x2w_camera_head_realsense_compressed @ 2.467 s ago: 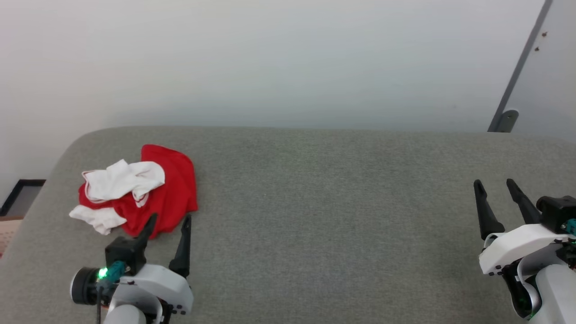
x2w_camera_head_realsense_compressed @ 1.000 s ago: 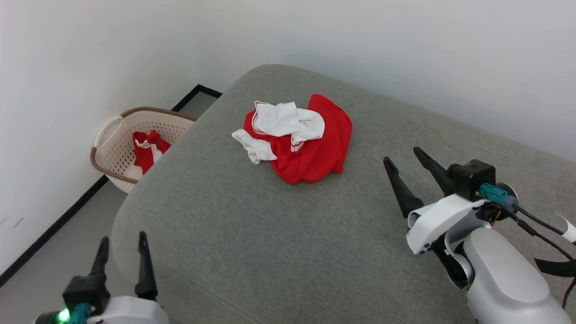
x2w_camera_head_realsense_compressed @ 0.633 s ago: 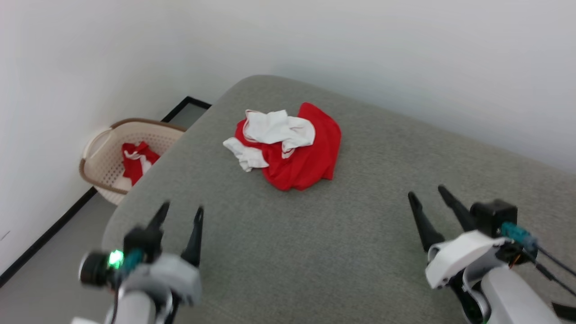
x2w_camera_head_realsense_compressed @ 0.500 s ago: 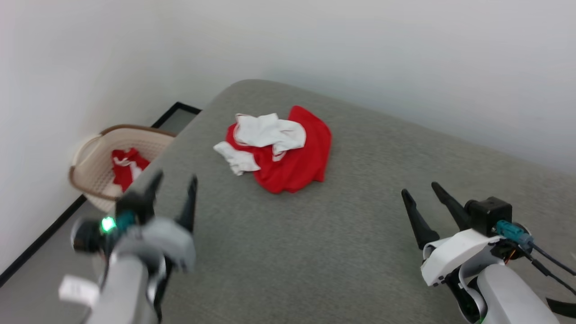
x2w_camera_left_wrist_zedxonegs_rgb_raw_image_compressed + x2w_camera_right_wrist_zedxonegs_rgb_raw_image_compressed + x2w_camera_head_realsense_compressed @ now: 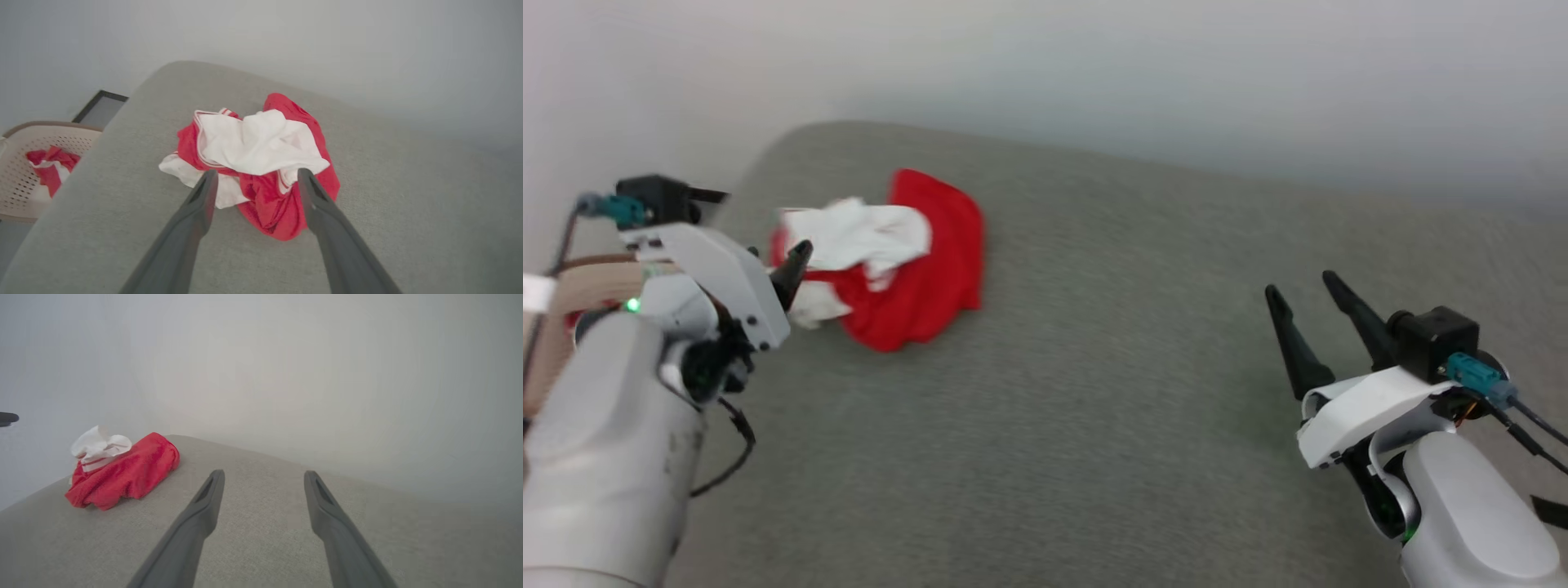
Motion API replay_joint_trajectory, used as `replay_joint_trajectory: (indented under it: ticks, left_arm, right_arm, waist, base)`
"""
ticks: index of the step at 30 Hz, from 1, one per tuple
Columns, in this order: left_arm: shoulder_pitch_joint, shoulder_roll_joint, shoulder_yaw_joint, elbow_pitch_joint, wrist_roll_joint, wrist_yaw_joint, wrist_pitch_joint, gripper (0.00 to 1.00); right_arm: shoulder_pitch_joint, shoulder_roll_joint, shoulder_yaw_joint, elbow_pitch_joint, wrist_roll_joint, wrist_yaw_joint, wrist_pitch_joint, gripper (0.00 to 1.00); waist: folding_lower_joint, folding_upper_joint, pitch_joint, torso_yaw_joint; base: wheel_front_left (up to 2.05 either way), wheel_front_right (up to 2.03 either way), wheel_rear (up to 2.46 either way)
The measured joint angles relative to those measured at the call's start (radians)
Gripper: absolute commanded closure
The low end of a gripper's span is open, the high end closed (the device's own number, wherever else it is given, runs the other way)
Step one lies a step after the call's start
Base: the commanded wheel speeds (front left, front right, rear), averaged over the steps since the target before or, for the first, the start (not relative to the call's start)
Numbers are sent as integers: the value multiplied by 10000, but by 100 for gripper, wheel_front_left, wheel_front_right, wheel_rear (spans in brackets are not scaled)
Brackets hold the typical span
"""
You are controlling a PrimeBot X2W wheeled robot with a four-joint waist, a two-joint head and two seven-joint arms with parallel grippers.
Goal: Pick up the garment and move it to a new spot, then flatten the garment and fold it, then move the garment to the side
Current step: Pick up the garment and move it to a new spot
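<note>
A crumpled bright red jersey shirt with white sleeves (image 5: 261, 151) lies heaped at the centre of the left wrist view, on a padded grey fabric worktop (image 5: 1094, 392). The left tool (image 5: 253, 175), two long dark fingers spread wide and empty, frames the heap's near edge; contact cannot be told. The right tool (image 5: 1298, 284), also spread and empty, hovers at lower right of the head view, well apart. Likely risk: pinching only the loose white sleeve would drag the rest, perhaps off the rounded edge towards the beige perforated laundry basket (image 5: 49, 124) at far left.

Red-and-white garment (image 5: 261, 163), grey cushion (image 5: 408, 228)
</note>
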Motion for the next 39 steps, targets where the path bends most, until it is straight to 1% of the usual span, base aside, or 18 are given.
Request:
replay_joint_trajectory:
  ticks: [2,5,7,10,15,17,22,23,24,25,31,34,37,39]
  left_arm:
    - [-229,190,-127,-4,-713,0,652,0]
    - [-507,663,-303,8,-1365,0,1323,0]
    - [-618,926,-447,159,-1509,0,1599,0]
    - [-775,1174,-696,566,-1530,0,1962,0]
    - [-1180,1636,-943,1708,-1271,58,2184,0]
    - [-1227,1576,-911,2069,-1340,56,2207,0]
    - [-1306,1580,-863,2583,-1429,44,1659,0]
    - [-1309,1569,-880,2619,-1430,42,1551,29]
    - [-1309,1590,-913,2646,-1429,36,1436,69]
    - [-1309,1605,-955,2652,-1425,13,1296,100]
    - [-1169,1624,-1444,2171,-1363,13,38,100]
    - [-1205,1720,-1804,1605,-1269,10,-771,100]
    - [-1312,1829,-2159,936,-1298,10,-1319,100]
    - [-1408,1806,-2462,343,-1363,10,-1511,100]
  right_arm:
    - [-69,-25,-42,-35,-2,0,0,0]
    - [-239,0,-29,-136,-50,0,0,0]
    - [-338,35,-13,-196,-50,0,0,0]
    - [-386,33,6,-291,-50,0,0,0]
    - [-614,-12,63,-502,-67,0,0,0]
    - [-617,-19,71,-571,-81,0,0,0]
    - [-616,-29,58,-694,-215,0,0,0]
    - [-616,-23,73,-698,-228,0,0,0]
    - [-614,-23,86,-700,-228,0,0,0]
    - [-613,-19,94,-704,-228,0,0,0]
    - [-497,100,33,-744,-178,0,0,0]
    - [-322,222,-17,-732,-117,0,0,0]
    - [-25,322,-90,-700,-19,0,0,0]
    - [207,364,-153,-700,38,0,0,0]
  waist:
    - [0,1,292,-389]
    - [0,1,751,-906]
    - [0,0,1041,-1233]
    - [0,1,1463,-1670]
    - [0,0,2160,-2230]
    - [0,0,2404,-2421]
    - [0,0,2886,-2781]
    - [0,0,2951,-2833]
    - [0,0,2987,-2878]
    - [0,0,2999,-2906]
    - [0,0,2677,-2902]
    - [1,0,2333,-2853]
    - [0,0,1936,-2819]
    - [0,0,1662,-2816]
  base:
    - [0,0,0]
    - [0,0,0]
    - [0,0,0]
    - [0,0,0]
    - [0,0,0]
    - [0,0,0]
    - [0,0,0]
    - [0,0,0]
    - [0,0,0]
    - [0,0,0]
    - [0,0,0]
    - [0,0,0]
    - [0,0,0]
    - [0,0,0]
